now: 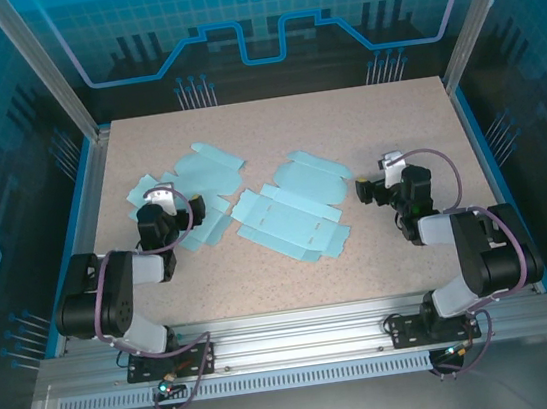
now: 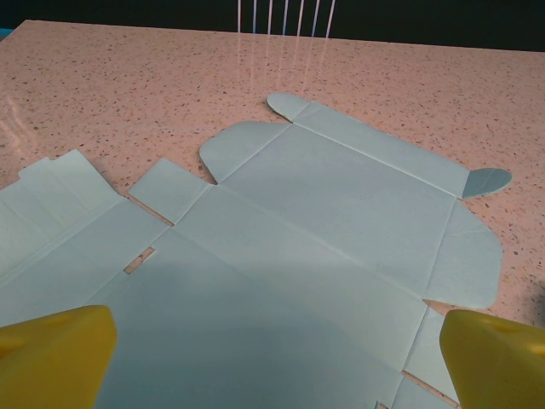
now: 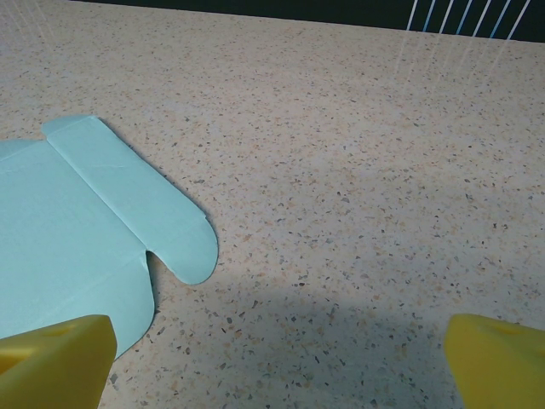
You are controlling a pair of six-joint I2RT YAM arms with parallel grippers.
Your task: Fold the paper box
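We are seeing the left gripper (image 1: pixel 160 207) with its jaws spread wide, near the left edge of the table (image 1: pixel 273 124). In the left wrist view its yellow fingertips (image 2: pixel 55 349) are sitting far apart at the two bottom corners, and nothing is lying between them. They are hanging over the left blank (image 2: pixel 324 230), a flat light-blue paper box sheet with creases and rounded flaps. They are not touching it.

The right gripper (image 1: pixel 391 174) is likewise gaping wide, near the right edge of the table. Its yellow pads (image 3: pixel 60 354) are standing at the bottom corners of the right wrist view, gripping nothing. Bare speckled table is lying between them.

The middle blank (image 1: pixel 294 207) is lying flat at the centre of the table, just beside the left blank and apart from the right gripper.

From above, the left gripper and its arm are covering the near part of the left blank. In the left wrist view that sheet is running off the left and bottom edges. In the right wrist view one rounded flap of a blue sheet is showing at the left, and the rest is being cut off. A shadow is darkening the near part of both wrist views.
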